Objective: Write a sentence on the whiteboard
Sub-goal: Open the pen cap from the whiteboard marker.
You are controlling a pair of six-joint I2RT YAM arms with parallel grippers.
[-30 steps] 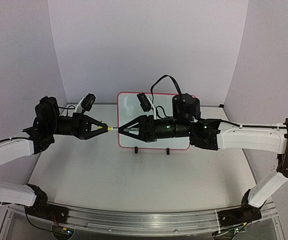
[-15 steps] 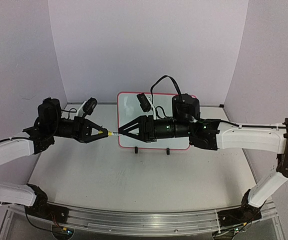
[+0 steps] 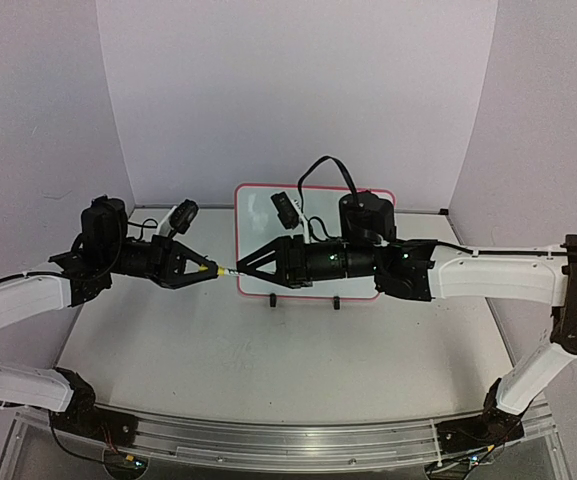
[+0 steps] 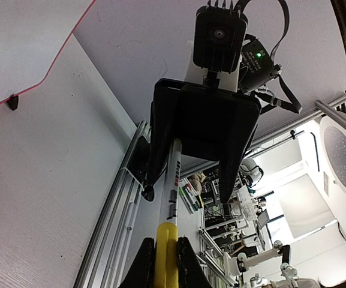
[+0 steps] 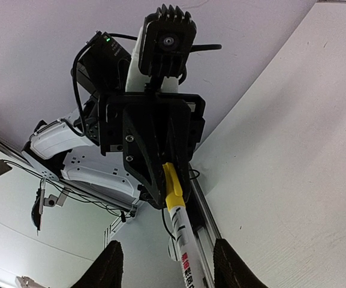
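Top external: left gripper (image 3: 206,266) clamps marker (image 3: 224,268); right gripper (image 3: 242,268), jaws apart, straddles it.

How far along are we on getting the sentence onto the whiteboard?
Early. Done: the left gripper is shut on the yellow end of the marker, holding it out level. In hand: the right gripper is open around its white barrel, not gripping. Left: all the writing; the visible part of the whiteboard looks blank.
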